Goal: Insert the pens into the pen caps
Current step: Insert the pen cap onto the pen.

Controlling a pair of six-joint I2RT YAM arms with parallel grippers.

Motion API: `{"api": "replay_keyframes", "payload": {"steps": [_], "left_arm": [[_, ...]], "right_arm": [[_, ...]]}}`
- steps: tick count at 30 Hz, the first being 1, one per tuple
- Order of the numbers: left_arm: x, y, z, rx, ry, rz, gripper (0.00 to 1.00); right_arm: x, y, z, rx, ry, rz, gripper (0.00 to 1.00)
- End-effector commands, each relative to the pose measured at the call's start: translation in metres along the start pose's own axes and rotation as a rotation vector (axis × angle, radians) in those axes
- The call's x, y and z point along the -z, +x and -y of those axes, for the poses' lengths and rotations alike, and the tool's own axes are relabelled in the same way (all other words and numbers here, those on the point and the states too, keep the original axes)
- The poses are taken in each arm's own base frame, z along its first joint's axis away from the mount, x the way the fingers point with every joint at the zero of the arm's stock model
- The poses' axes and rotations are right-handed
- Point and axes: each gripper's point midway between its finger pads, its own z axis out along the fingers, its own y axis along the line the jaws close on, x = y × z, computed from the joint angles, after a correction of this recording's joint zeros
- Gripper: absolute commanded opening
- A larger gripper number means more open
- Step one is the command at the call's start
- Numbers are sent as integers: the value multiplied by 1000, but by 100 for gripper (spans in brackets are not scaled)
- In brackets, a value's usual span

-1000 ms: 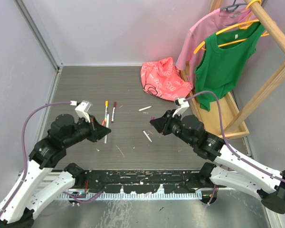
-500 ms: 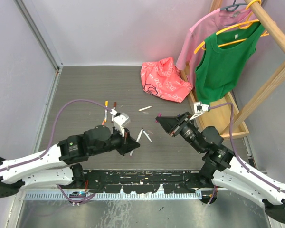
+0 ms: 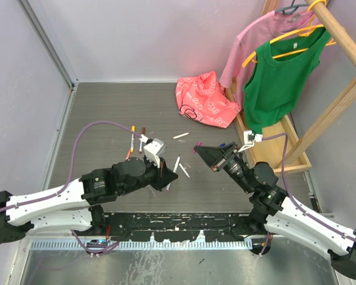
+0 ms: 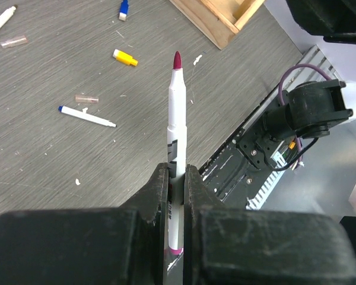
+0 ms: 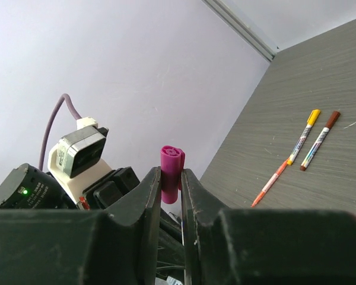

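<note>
My left gripper (image 4: 175, 178) is shut on a white pen (image 4: 176, 124) with a magenta tip (image 4: 177, 60), which points away from the wrist. In the top view it (image 3: 171, 172) is over the table's middle. My right gripper (image 5: 171, 181) is shut on a magenta pen cap (image 5: 171, 165) and stands (image 3: 197, 150) a short way right of the left gripper, facing it. Capped yellow (image 5: 303, 136), brown (image 5: 320, 139) and orange (image 5: 270, 183) pens lie at the far left. A yellow cap (image 4: 125, 57), a blue cap (image 4: 123, 8) and a blue-tipped pen (image 4: 86, 116) lie on the table.
A red bag (image 3: 204, 100) lies at the back. A wooden clothes rack (image 3: 338, 101) with pink and green shirts stands at the right, its base (image 4: 219, 18) near the caps. Another white pen (image 3: 181, 135) lies mid-table. Two clear caps (image 4: 86, 98) lie near the blue-tipped pen.
My left arm has swung from the left to the table's middle with the pen in it. My right gripper has drawn back a little and turned toward it, still holding the cap.
</note>
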Motion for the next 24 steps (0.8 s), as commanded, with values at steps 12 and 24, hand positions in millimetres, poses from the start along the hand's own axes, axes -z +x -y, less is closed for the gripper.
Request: {"api": "replay_keyframes", "payload": {"steps": [12, 24], "left_arm": [[-5, -21, 39, -48, 162, 34, 0], [-4, -22, 39, -47, 162, 44, 0]], "right_arm": [[-8, -6, -21, -27, -52, -9, 0], [-8, 1, -14, -25, -26, -32, 0]]}}
